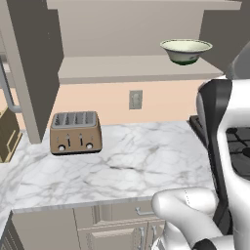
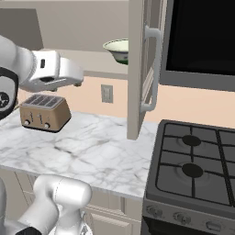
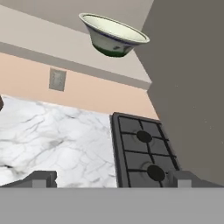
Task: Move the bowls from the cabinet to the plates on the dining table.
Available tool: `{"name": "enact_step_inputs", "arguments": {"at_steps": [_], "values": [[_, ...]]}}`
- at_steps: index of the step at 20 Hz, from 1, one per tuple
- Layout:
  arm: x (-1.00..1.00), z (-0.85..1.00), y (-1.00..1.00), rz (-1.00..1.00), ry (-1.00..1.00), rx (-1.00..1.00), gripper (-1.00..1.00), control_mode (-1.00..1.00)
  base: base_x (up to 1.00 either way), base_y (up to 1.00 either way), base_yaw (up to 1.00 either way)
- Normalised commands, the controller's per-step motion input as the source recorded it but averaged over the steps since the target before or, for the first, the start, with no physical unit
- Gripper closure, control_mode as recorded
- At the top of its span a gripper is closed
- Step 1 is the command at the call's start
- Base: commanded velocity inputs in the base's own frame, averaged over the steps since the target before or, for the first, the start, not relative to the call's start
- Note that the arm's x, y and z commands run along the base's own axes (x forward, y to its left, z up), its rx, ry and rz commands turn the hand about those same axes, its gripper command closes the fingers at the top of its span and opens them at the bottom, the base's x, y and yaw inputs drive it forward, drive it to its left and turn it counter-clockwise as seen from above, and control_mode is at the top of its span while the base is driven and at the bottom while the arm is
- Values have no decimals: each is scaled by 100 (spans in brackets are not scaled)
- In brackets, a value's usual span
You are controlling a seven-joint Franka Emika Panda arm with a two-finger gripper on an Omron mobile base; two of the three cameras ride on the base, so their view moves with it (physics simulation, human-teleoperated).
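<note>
A marble counter (image 1: 122, 161) carries a toaster (image 1: 76, 132) near its back edge, the stove (image 2: 195, 170) at its right end. Above, the cabinet (image 1: 136, 68) stands open, a pale green-cream bowl (image 1: 186, 51) near the right end of its shelf. The gripper (image 3: 113, 178) waits below, fingers (image 3: 41, 178) spread wide and empty. A clean pickup likely means rising level with the rim, clear of the door (image 2: 137, 69).
</note>
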Motion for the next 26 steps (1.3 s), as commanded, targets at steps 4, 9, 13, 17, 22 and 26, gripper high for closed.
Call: {"name": "enact_step_inputs", "arguments": {"at_steps": [4,9,13,17,22,26], "values": [[41,11,0,0,0,-16,-100,-100,0,0,0],[60,-1,0,0,0,-27,-100,-100,0,0,0],[43,0,0,0,-1,-26,-100,-100,0,0,0],[44,-1,0,0,0,-24,-100,-100,0,0,0],[37,8,0,0,0,-11,-100,-100,0,0,0],[26,28,-2,0,0,1,-100,-100,0,0,0]]}}
